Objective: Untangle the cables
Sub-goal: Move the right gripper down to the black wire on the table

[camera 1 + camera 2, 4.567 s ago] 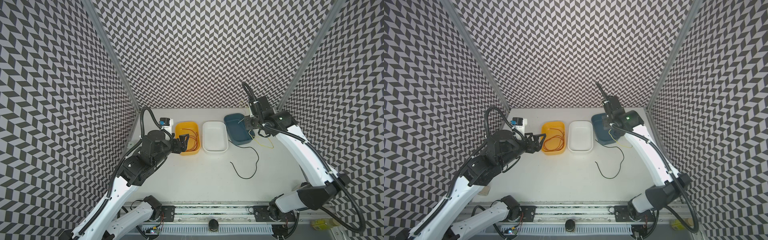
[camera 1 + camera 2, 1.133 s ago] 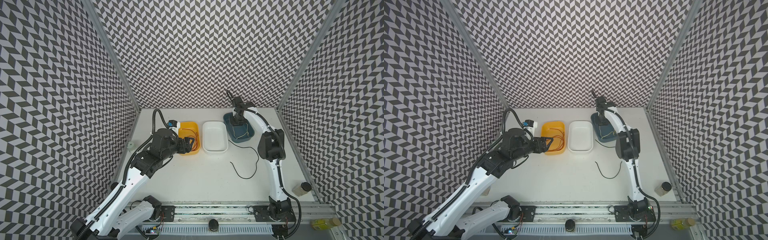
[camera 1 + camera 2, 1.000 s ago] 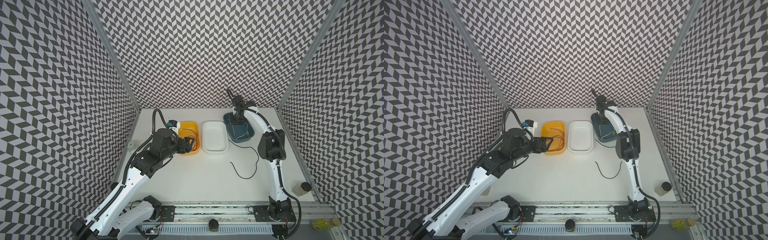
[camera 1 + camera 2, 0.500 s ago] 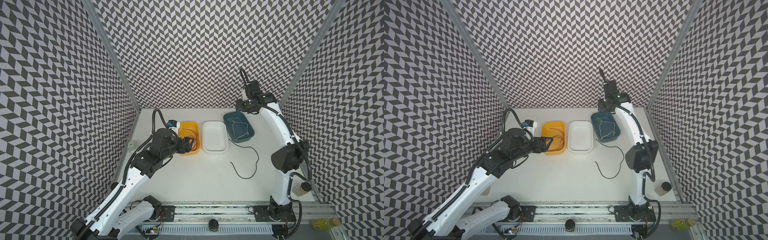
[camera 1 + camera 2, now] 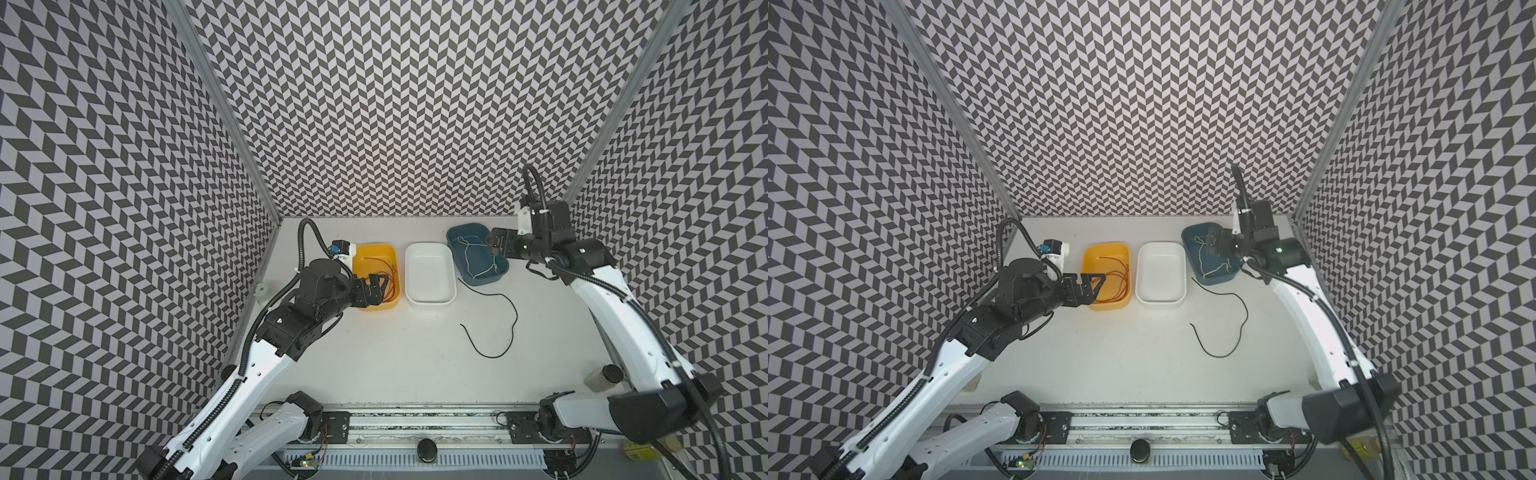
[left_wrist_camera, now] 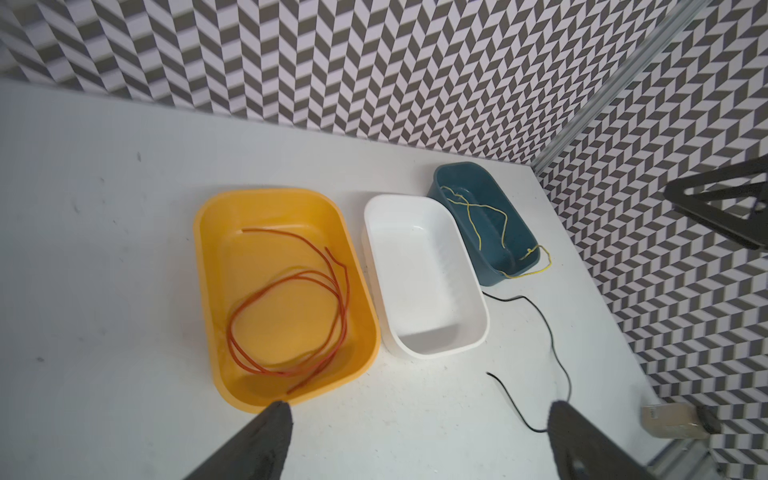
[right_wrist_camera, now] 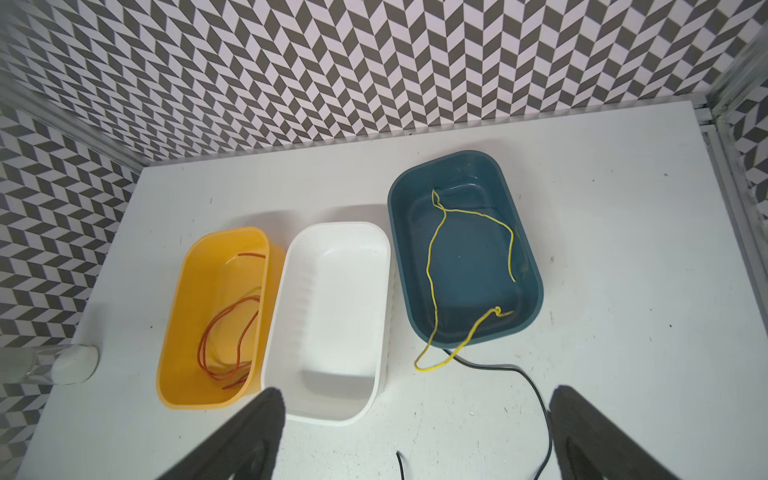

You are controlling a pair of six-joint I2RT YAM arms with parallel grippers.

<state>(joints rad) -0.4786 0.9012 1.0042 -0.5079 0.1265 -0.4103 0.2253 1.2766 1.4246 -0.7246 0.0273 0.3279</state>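
left hand (image 5: 379, 286) and right hand (image 5: 494, 248) both stand apart, empty; red cable (image 6: 299, 275) lies in the yellow tray (image 5: 376, 251), yellow cable (image 7: 430, 270) in the blue tray (image 7: 469, 266), so pinch the black cable (image 5: 515, 318) on the bench (image 5: 395, 353) near one end

3 trays stand in 1 row at the back of the table (image 5: 395, 353). Cable 1 (image 6: 344, 299) lies coiled in the left tray (image 5: 374, 246). Cable 2 (image 7: 429, 266) lies in the right tray (image 5: 484, 281), spilling over its front rim. Cable 3 (image 5: 516, 321) lies on the table before the right tray. The middle tray (image 5: 430, 303) sits between the other 2.
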